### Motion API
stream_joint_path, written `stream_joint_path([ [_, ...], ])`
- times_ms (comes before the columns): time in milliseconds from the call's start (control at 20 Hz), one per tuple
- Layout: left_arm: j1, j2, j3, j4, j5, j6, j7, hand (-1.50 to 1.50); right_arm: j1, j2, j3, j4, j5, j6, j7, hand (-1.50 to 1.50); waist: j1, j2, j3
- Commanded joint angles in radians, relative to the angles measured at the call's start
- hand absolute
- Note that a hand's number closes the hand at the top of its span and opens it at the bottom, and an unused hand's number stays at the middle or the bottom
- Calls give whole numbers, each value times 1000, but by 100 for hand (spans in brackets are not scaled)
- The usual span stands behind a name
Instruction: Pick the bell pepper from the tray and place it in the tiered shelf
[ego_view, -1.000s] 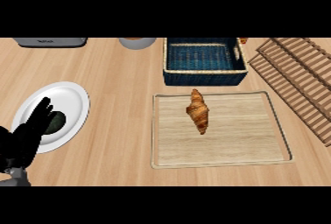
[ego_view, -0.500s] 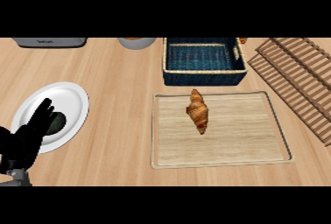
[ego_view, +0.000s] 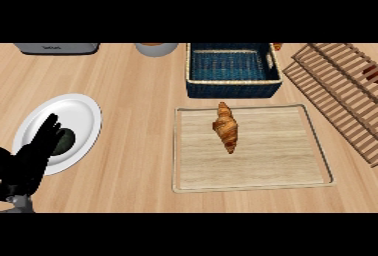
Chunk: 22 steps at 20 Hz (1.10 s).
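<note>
My left hand (ego_view: 33, 160) rests open over the plate (ego_view: 81, 112), holding nothing; the tray (ego_view: 255, 172) holds only a croissant (ego_view: 226, 127), and the bell pepper is already at the shelf.

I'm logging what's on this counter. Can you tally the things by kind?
Tray: 1
Croissant: 1
Basket: 1
Plate: 1
Dark item on plate: 1
Slatted shelf: 1
Toaster: 1
Pot: 1
Bell pepper on shelf: 1
Partly hidden item behind basket: 1
Total: 10

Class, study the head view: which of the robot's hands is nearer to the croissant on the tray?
Left. The left hand rests open over the white plate, well left of the croissant on the tray. The right hand is not in view.
</note>
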Motion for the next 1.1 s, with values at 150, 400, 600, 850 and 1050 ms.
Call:
stream_joint_path([
  [150, -14, 26, 20, 3, 9, -11, 58, 0, -37, 9, -55, -116, -140, -12, 59, -150, -4, 1, -3],
  [400, -1, 10, 25, 42, 6, -15, -9, 0, 13, 5, -74, -342, -211, 6, 86, -150, -14, -2, -3],
  [600, -26, -4, 14, 48, -1, -5, 2, 0, 70, 2, -93, -544, -272, 79, 138, -150, -20, -2, -3],
  [850, -22, 28, 55, 55, 3, 10, 36, 0, 41, -97, -148, -791, -266, 345, 334, -150, -55, -15, -5],
  [1050, 33, 4, 43, 16, -4, 20, 26, 0, 67, -131, -225, -925, -356, 549, 372, -150, -75, -27, -5],
])
